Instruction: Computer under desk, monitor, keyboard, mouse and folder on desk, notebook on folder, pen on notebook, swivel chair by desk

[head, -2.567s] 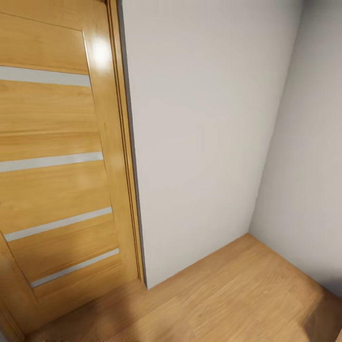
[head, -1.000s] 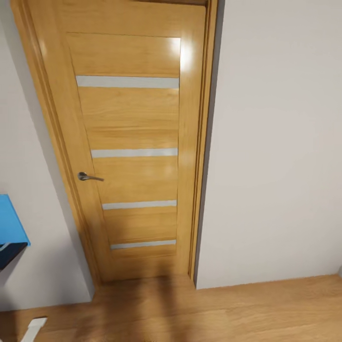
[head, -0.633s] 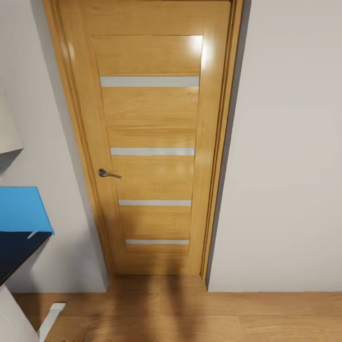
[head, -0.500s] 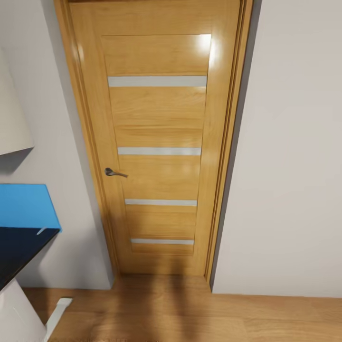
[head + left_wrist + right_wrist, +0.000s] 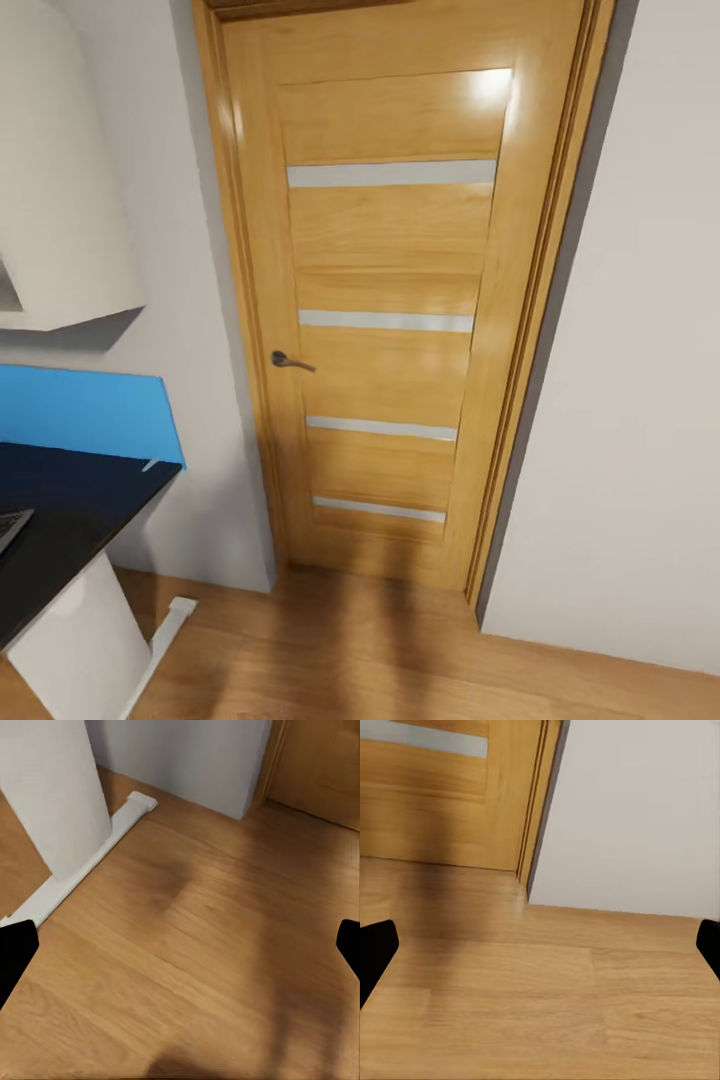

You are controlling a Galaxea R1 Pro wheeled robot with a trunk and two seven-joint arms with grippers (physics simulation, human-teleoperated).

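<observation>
The desk (image 5: pixel 70 500) comes in at the left of the head view, with a black top, a blue back panel (image 5: pixel 90 412) and a white leg (image 5: pixel 75 640). A grey corner of something flat (image 5: pixel 10 527) lies on the desk at the picture's edge; I cannot tell what it is. In the left wrist view the desk's white leg (image 5: pixel 52 787) and its floor foot (image 5: pixel 82 862) stand on the wooden floor. My left gripper (image 5: pixel 180 952) is open and holds nothing. My right gripper (image 5: pixel 540 952) is open too, over bare floor.
A shut wooden door (image 5: pixel 400 320) with a metal handle (image 5: pixel 290 360) faces me, between white walls. A white rounded shape (image 5: pixel 60 180) hangs above the desk. The wooden floor (image 5: pixel 400 650) stretches in front of the door.
The camera has swung left: the door has slid to the right in the picture, and the desk with its blue panel and white leg has come into view at the left.
</observation>
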